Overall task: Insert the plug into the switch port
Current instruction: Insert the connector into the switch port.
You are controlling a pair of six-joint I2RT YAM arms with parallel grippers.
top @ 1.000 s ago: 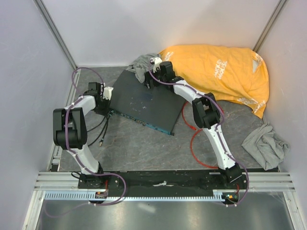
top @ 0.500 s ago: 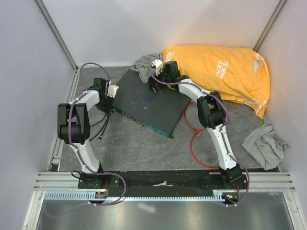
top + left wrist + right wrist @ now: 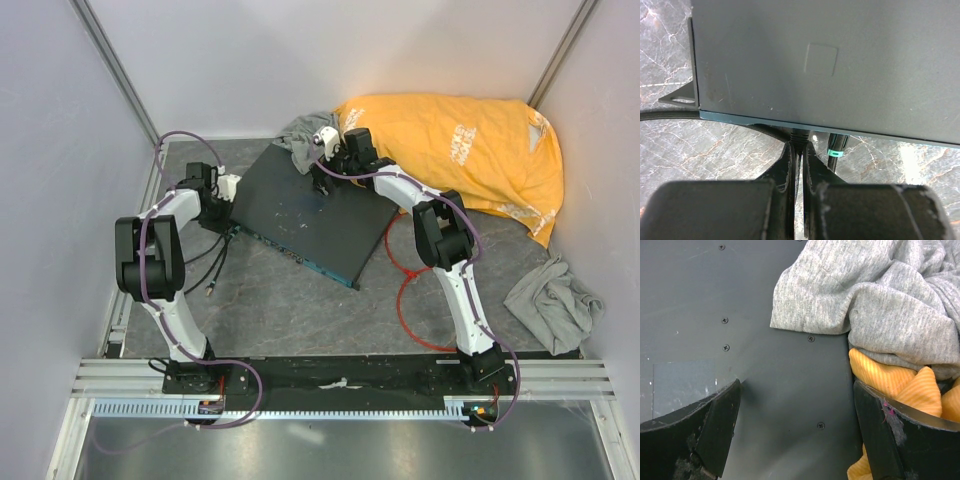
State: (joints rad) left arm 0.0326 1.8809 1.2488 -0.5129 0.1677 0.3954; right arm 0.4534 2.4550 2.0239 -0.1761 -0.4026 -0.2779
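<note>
The left gripper (image 3: 797, 150) is seen with its fingers pressed together. The tips are set against a dark ribbed cable boot (image 3: 799, 136) at the blue-green front edge (image 3: 840, 131) of the box (image 3: 840, 60). Whether the boot is actually pinched cannot be told. Just right of the tips, a black connector (image 3: 836, 150) with a green clip is found under the same edge. Black cables (image 3: 208, 262) are laid over the bench (image 3: 715, 150) back toward that arm's base. The ports along the edge are viewed edge-on, so no single socket can be picked out.

The right gripper (image 3: 796, 390) is spread wide with nothing between its fingers, low over the far part of the box top. A grey cloth (image 3: 840, 290) is draped just ahead of it, and an orange cloth (image 3: 880, 375) is met at its right finger.

The red cable (image 3: 400, 290) is laid in loops on the bench back toward the right arm's base, well apart from the left gripper. The plug at its end cannot be made out.

The plug is judged to be light, hard and small, with a latch tab that could be bent or pressed by accident. It is best taken by the flat sides of its body, just behind the nose, so that the nose is left free. The cable looks thin and springy, so drag and twist are to be expected. The box may slide when pushed and may need to be braced.
</note>
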